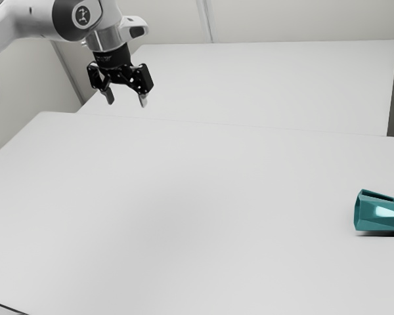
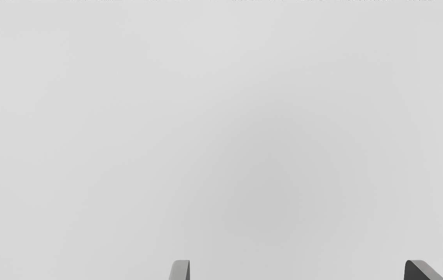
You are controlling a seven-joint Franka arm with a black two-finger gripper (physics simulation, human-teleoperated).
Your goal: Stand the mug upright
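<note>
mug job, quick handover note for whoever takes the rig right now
End effector: open, empty, raised above the table.
Teal mug: on its side on the table, at the exterior view's right edge, partly cut off there.
Done: no grasp, mug not upright.
Left: reach the mug, grip it, turn it upright, set it down, let go.

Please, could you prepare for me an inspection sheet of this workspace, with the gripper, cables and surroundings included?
Surface: white table, plain, with soft shading.
Job's things: teal mug lying on its side, partly cut off by the exterior view's right edge; not upright.
Clutter: nothing seen.
Gripper: black gripper open, nothing between its fingers, well away from the mug.
Cables: nothing seen.
Surroundings: pale walls; another white surface beyond the table.
</note>
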